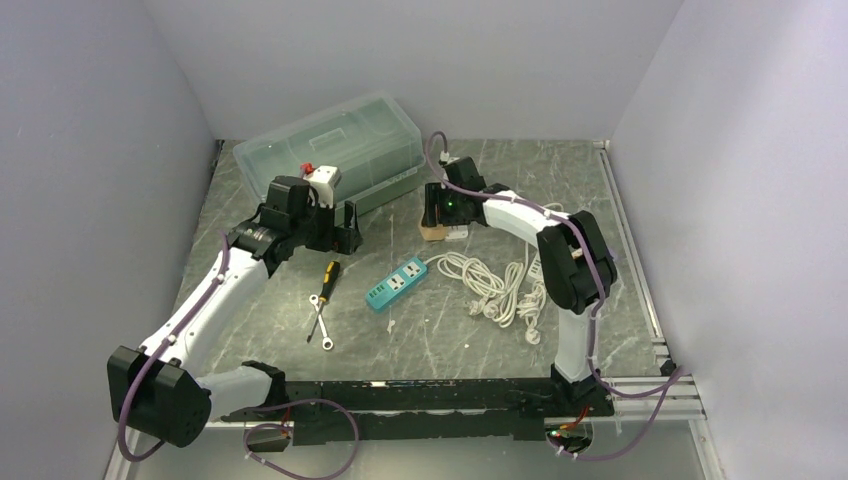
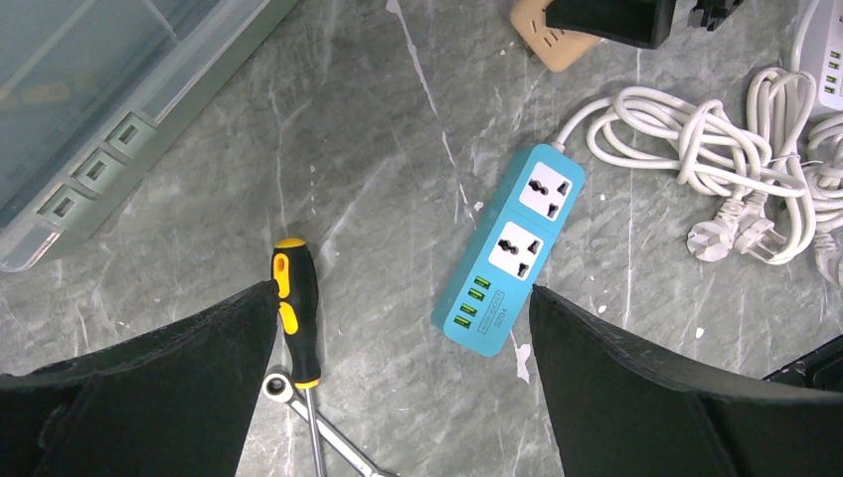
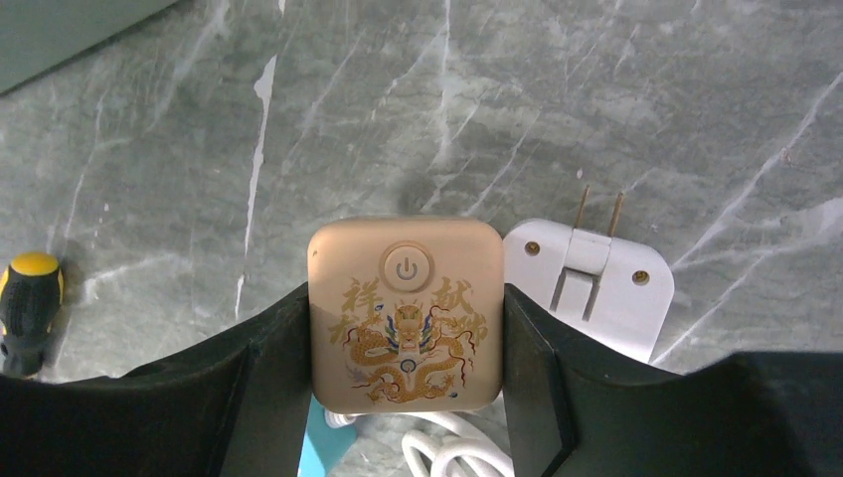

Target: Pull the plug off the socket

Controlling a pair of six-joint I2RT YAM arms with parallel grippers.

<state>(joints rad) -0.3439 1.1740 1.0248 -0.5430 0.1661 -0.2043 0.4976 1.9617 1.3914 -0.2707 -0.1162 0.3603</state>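
My right gripper (image 3: 406, 328) is shut on a tan socket cube (image 3: 405, 248) with a power button and a gold dragon print, one finger on each side. A white plug (image 3: 589, 283) lies right beside the cube on its right, its two bare prongs pointing away over the table. In the top view the right gripper (image 1: 438, 212) stands over the cube (image 1: 431, 235) at the table's middle back. My left gripper (image 1: 335, 228) is open and empty, up above the table near the plastic box. From the left wrist view the cube (image 2: 550, 42) shows at the top edge.
A blue power strip (image 2: 512, 248) with coiled white cables (image 2: 696, 139) lies mid-table. A yellow-and-black screwdriver (image 2: 295, 313) crosses a wrench (image 2: 298, 402). A translucent lidded box (image 1: 335, 150) stands at the back left. A white power strip (image 1: 537, 268) lies at the right.
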